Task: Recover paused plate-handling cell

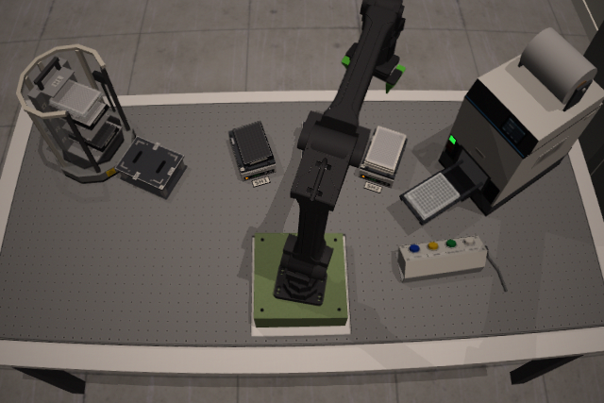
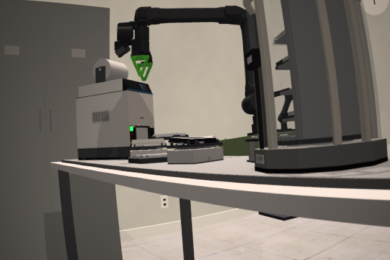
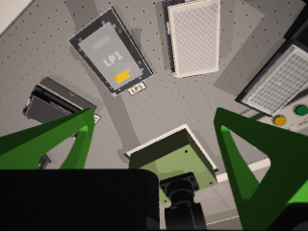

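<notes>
My gripper [image 1: 373,67] is open and empty, high above the back edge of the table; it also shows in the side view [image 2: 143,68] and the wrist view [image 3: 154,115]. Below it lies the lid park LP1 [image 3: 111,58], with nothing on it. SH1 carries a dark plate [image 3: 55,103]. SH2 carries a white plate [image 3: 194,36] that looks slightly askew on its base. SEAL [image 1: 522,125] has its tray out with a white well plate [image 1: 431,194]. The hotel H1 [image 1: 75,116] holds a white plate [image 1: 77,98] in an upper slot and a dark plate [image 1: 105,134] lower down.
The recovery nest N6 [image 1: 150,164] lies in front of H1 with nothing on it. The panel PANEL [image 1: 441,257] stands front right, with its blue key at the left end in this view. My green base [image 1: 299,281] sits mid-front. My arm hides LP1 in the overhead view.
</notes>
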Motion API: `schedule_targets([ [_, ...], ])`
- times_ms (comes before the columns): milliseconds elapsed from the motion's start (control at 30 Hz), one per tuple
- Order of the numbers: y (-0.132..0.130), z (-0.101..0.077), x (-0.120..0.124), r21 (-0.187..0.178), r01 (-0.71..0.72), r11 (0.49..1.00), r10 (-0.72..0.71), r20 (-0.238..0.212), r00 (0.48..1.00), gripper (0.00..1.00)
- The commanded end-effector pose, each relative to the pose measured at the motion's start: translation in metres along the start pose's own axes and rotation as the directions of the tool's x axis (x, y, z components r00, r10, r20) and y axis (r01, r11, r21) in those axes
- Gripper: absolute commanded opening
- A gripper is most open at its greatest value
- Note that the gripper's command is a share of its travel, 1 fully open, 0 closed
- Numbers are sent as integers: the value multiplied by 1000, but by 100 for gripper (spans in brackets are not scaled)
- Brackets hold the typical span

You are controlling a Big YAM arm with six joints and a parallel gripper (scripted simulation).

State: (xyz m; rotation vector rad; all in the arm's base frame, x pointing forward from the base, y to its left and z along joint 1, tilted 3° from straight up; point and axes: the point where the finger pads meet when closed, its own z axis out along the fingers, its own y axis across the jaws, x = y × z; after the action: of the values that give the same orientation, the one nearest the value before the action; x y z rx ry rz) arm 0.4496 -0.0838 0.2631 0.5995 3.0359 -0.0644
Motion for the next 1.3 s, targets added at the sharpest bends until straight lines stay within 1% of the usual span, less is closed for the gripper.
schedule_targets([
  [0, -15, 3, -2, -3, 16, 1000, -16, 8, 1000, 100],
  [33, -19, 3, -2, -2, 16, 1000, -16, 7, 1000, 100],
  [133, -29, -4, -1, -4, 16, 1000, -16, 23, 1000, 100],
  [200, -36, -3, 0, -3, 16, 1000, -16, 16, 1000, 100],
  [267, -36, -3, 0, -3, 16, 1000, -16, 16, 1000, 100],
  [300, -39, 8, -3, 0, 17, 1000, -17, -7, 1000, 100],
  [533, -63, -2, -2, -1, 16, 1000, -16, 15, 1000, 100],
  [700, -79, 2, -4, 0, 17, 1000, -17, 5, 1000, 100],
  [733, -82, 3, -4, 1, 40, 999, -40, 4, 999, 100],
  [767, -82, 3, -4, 1, 63, 998, -63, 4, 998, 100],
  [833, -82, 3, -4, 1, 63, 998, -63, 4, 998, 100],
  [867, -71, 2, -4, 0, 110, 994, -110, 5, 994, 100],
  [1000, -71, 2, -4, 0, 202, 979, -202, 5, 979, 100],
  [1100, -80, 3, -4, 2, 186, 983, -186, 4, 983, 100],
  [1267, -79, 3, -4, 2, 190, 982, -190, 4, 982, 100],
])
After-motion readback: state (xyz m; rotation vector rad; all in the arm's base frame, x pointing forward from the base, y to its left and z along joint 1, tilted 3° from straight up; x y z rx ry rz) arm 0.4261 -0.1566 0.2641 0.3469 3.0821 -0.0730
